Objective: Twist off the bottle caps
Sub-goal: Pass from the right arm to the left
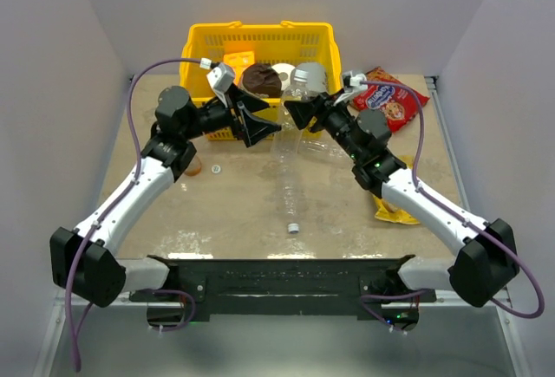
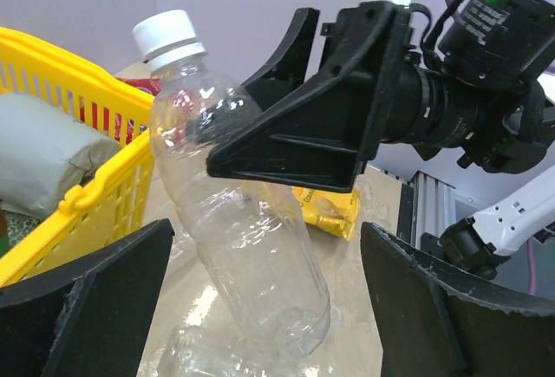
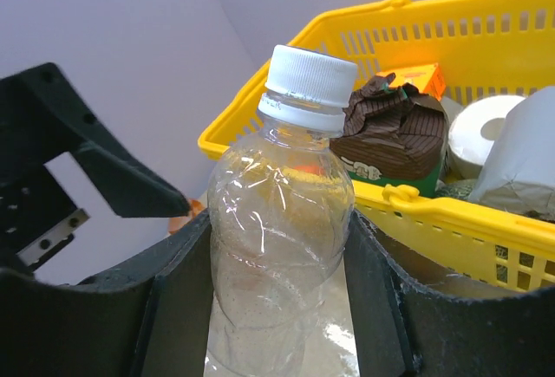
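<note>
A: Top view?
B: Shows right gripper (image 1: pixel 293 115) clamped on a clear bottle (image 1: pixel 285 141), tilted, just in front of the yellow basket (image 1: pixel 260 27). Shows left gripper (image 1: pixel 260 126) facing it from the left, jaws spread wide, holding nothing. Also shows a second bottle (image 1: pixel 289 191) lying flat mid-table, nearer the arm bases.
A: Left wrist?
B: Agrees. Left fingers (image 2: pixel 87 308) far apart, flanking the clear bottle's lower body, no contact visible. Right gripper pinching the upper body below the shoulder. White cap (image 2: pixel 165 32) seated on the neck, top left.
A: Right wrist?
B: Looks straight at the clear bottle squeezed between both right fingers (image 3: pixel 178 308), plastic crinkled. Cap on. Left gripper at left, apart from the bottle. Behind: basket with a brown packet (image 3: pixel 390 126) and a paper roll (image 3: pixel 484 130). Can't tell whether the bottle's base touches the table.
</note>
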Available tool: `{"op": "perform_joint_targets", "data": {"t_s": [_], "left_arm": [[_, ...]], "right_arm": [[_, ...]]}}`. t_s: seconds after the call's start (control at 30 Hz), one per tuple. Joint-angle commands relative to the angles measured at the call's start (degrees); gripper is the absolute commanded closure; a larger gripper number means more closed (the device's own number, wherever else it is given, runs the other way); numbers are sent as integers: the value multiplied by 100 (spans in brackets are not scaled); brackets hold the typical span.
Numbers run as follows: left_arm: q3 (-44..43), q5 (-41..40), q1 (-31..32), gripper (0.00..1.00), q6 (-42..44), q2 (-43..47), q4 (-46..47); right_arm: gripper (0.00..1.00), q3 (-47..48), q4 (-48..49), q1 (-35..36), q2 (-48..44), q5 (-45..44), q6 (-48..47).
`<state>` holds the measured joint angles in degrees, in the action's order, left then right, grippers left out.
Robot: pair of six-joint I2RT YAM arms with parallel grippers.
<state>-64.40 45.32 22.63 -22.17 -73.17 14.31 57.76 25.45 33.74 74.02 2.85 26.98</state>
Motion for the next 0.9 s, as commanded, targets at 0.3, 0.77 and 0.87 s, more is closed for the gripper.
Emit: {"op": "perform_joint_targets", "data": {"t_s": [0.3, 0.77, 0.87], "left_arm": [[200, 636, 92, 5, -1017, -550, 855], [244, 478, 426, 23, -859, -769, 740], [261, 408, 461, 39, -771, -787, 705]], "right_arm": [[63, -528, 2147, 10, -98, 637, 87], [64, -441, 2385, 98, 376, 761, 141], [62, -397, 2350, 133, 429, 699, 114]]}}
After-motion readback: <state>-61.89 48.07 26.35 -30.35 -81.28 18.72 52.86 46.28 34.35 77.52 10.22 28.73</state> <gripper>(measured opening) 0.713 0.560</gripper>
